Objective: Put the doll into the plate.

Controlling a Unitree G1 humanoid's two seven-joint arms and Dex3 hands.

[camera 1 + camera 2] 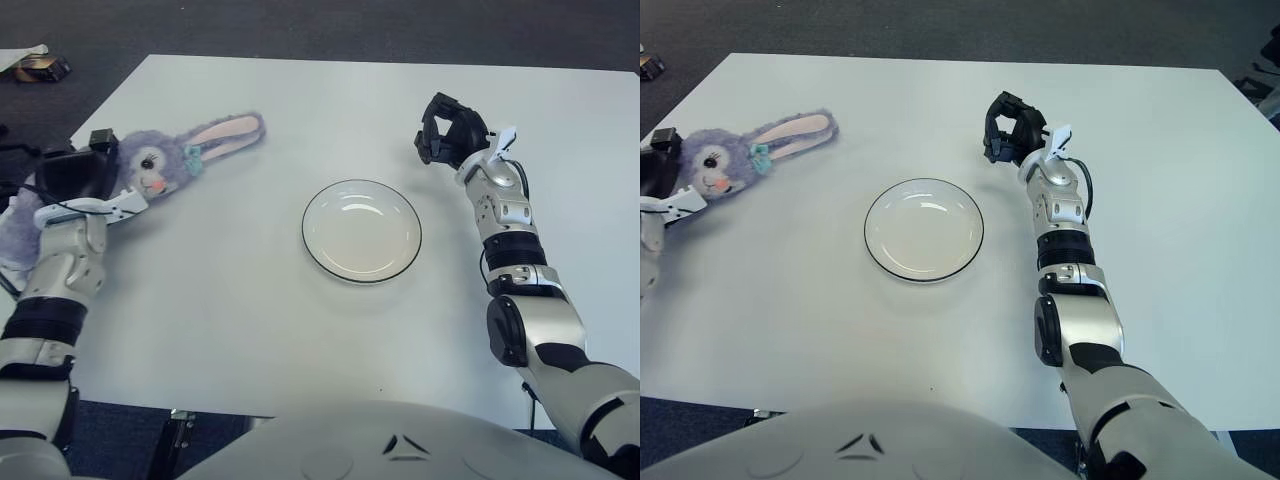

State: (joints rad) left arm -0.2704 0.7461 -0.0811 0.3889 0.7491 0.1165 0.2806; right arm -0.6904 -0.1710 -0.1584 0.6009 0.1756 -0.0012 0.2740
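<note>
A lavender doll (160, 165) is seen with pink-lined ears, a pink cheek patch and a teal bow. The plate (362, 230) is white, edged by a thin black rim. The table (300, 110) is plain white; the floor (300, 25) is dark grey.
</note>
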